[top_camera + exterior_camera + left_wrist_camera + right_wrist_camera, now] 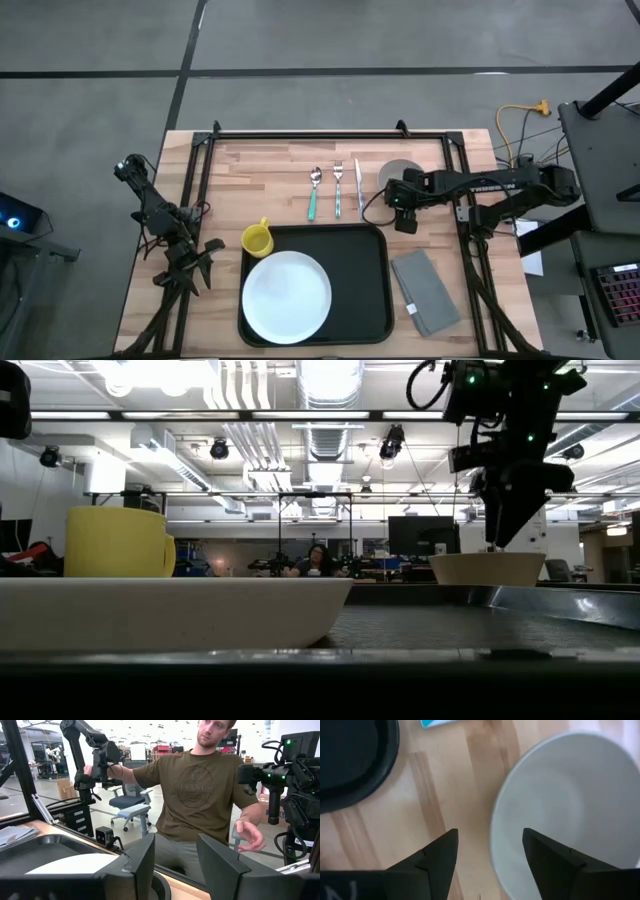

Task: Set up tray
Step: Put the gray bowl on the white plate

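Right gripper (pixel 404 216), fingers spread and empty, poised over the near rim of a small round grey-white bowl (pixel 402 172), with the large black rectangular tray (pixel 372 290) just beside and below it, long axis crosswise; left gripper (pixel 192 262) parked farther off.

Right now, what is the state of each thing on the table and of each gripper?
Large black rectangular tray: flat on the table, holding the plate.
Round white plate: on the tray, empty.
Small yellow cup: upright, at the tray's corner.
Round white bowl: upright, empty, outside the tray.
Grey folded napkin: flat, beside the tray.
Right gripper: open above the bowl's rim, holding nothing.
Left gripper: open, waiting apart.
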